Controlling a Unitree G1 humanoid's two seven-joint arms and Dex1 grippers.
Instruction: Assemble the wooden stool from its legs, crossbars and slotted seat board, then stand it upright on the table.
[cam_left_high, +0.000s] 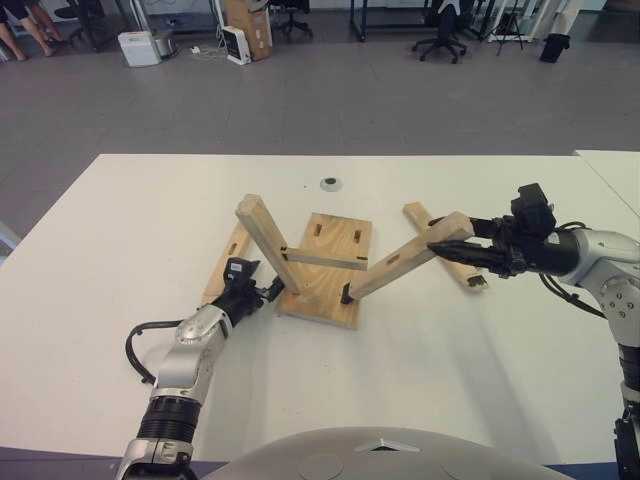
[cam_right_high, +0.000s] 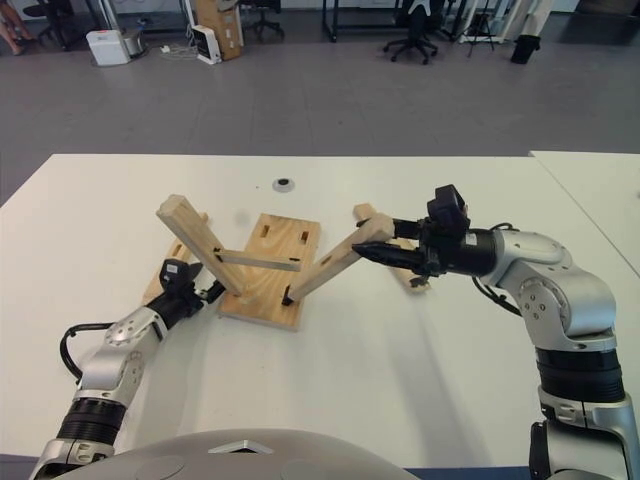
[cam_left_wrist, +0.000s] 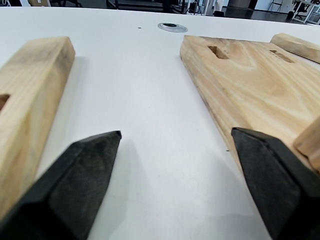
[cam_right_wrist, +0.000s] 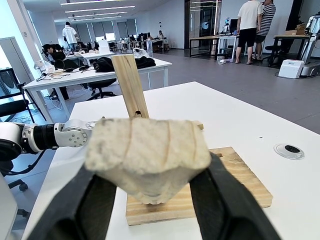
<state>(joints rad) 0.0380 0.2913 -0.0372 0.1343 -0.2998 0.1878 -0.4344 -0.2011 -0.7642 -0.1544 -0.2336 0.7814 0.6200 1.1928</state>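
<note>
Grips the top end of one leaning leg (cam_left_high: 405, 262) tight in the right hand (cam_left_high: 445, 238), fingers closed on both sides of the wood, up above the white surface (cam_left_high: 130, 230). Rests the left hand (cam_left_high: 272, 290) low on the surface, fingers wide apart with nothing between them, between the seat board (cam_left_high: 322, 290) and a loose leg (cam_left_high: 228, 262) lying flat. Shows the seat board flat in the middle, with the held leg and the other leaning leg (cam_left_high: 265, 238) tilted over it, a crossbar (cam_left_high: 322, 260) fixed only to the other leg.
</note>
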